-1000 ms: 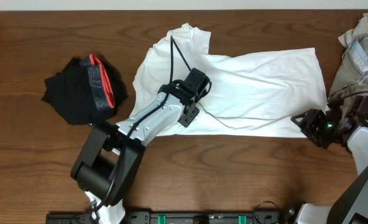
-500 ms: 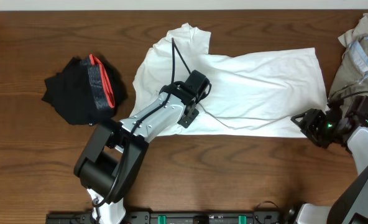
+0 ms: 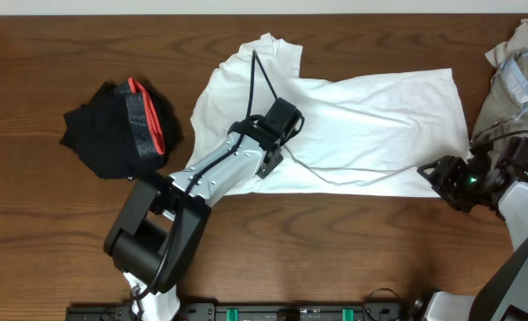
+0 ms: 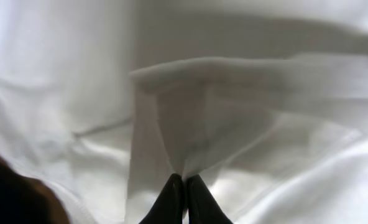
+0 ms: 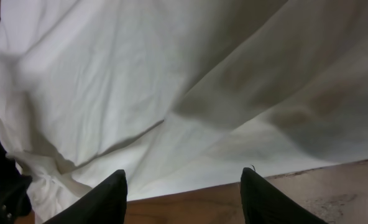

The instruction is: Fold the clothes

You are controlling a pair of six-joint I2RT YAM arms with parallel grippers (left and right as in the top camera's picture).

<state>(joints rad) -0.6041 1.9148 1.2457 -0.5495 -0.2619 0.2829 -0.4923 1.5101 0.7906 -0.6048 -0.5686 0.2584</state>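
Dk wood-grain tbl [image 3: 32, 232], pale strip [image 3: 157, 5] at far edge, even light

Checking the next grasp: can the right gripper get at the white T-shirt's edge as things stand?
Probably yes: the right gripper is open at the edge of the white T-shirt, with nothing between them.

— How is the left arm [image 3: 215, 169] finished?
— White shells are seen along its links, with black housings at the joints; a thin black cable [image 3: 260, 76] is attached.
— And the right arm [image 3: 524, 203]?
— Black and white too, and a green light [image 3: 472, 180] is lit. Black tapered fingers [image 4: 171, 202] are fitted.
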